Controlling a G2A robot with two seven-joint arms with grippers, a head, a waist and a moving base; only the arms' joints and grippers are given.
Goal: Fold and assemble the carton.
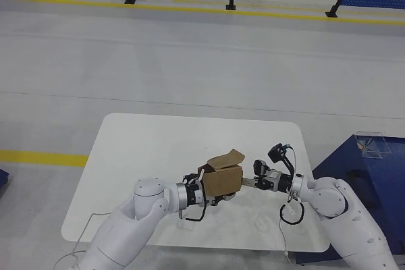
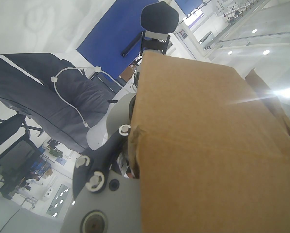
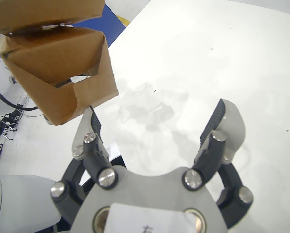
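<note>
The left gripper [image 1: 213,194] is clamped on the brown cardboard carton [image 1: 224,177] at its left end. The right gripper [image 3: 157,112], jaws apart, sits just beside the carton's right end. The rounded white table [image 1: 155,145] lies beneath the carton.

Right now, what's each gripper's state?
Left gripper: closed on the cardboard carton.
Right gripper: open, holding nothing, one fingertip close by the carton's edge.
</note>
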